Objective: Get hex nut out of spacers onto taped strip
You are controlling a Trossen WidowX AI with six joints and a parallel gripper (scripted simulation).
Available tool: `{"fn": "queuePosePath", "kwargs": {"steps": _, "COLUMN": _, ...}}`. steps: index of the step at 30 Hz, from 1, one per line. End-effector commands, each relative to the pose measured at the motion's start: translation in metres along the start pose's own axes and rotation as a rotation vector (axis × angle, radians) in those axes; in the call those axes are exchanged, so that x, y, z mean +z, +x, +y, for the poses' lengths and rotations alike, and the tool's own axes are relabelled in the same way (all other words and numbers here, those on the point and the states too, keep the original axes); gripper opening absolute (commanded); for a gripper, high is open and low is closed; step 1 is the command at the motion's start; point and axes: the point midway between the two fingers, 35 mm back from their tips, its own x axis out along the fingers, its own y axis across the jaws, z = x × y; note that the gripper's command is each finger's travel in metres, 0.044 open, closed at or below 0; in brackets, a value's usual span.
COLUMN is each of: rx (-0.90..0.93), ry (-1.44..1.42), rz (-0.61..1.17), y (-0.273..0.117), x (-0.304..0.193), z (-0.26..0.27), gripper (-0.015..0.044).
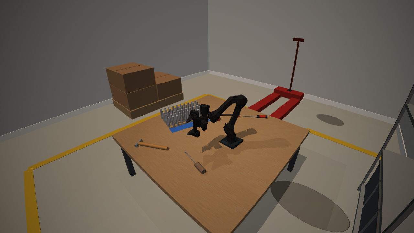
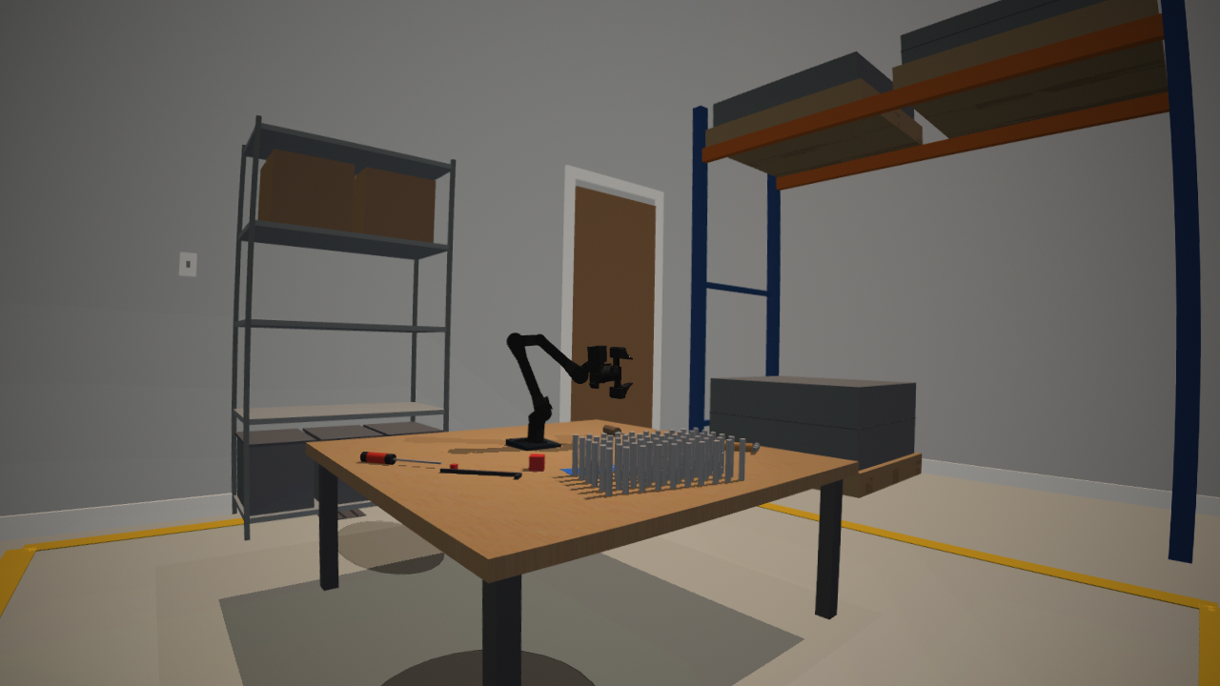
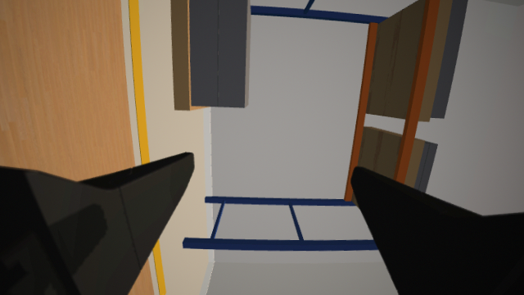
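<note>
My gripper (image 1: 187, 127) (image 2: 631, 373) (image 3: 273, 167) is open and empty, held above the table near the blue taped strip (image 1: 180, 127). The grey metal spacers (image 1: 169, 123) (image 2: 742, 460) stand upright in rows behind the strip. The nut cannot be made out in any view. A thin black bar (image 2: 479, 473) with a small bent end lies beside the field. A hammer (image 1: 153, 145) (image 2: 746, 447), a brown-handled tool (image 1: 199, 167) (image 2: 611, 431) and a red-and-black screwdriver (image 1: 262, 116) (image 2: 377, 457) lie on the table. The wrist view shows no tool between the fingers.
A red block (image 2: 537, 462) stands between the black bar and the spacers. A smaller red piece (image 2: 454, 466) is by the bar. The arm's base (image 1: 231, 142) (image 2: 533, 443) is on the wooden table (image 1: 231, 191) (image 2: 477, 529). In the top view, the arm partly covers the strip and spacers.
</note>
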Motion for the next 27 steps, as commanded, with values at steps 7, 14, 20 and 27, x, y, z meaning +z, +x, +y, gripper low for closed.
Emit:
{"fn": "queuePosePath", "kwargs": {"steps": 7, "rx": -0.050, "ry": 0.523, "rz": 0.661, "y": -0.081, "x": -0.144, "z": 0.022, "gripper": 0.0440}}
{"fn": "queuePosePath", "kwargs": {"steps": 14, "rx": -0.281, "ry": 0.835, "rz": 1.117, "y": -0.181, "x": -0.212, "z": 0.036, "gripper": 0.0440}}
{"fn": "queuePosePath", "kwargs": {"steps": 20, "rx": -0.607, "ry": 1.030, "rz": 1.476, "y": -0.283, "x": -0.239, "z": 0.045, "gripper": 0.0440}}
{"fn": "queuePosePath", "kwargs": {"steps": 27, "rx": -1.005, "ry": 1.117, "rz": 1.756, "y": -0.379, "x": -0.234, "z": 0.052, "gripper": 0.0440}}
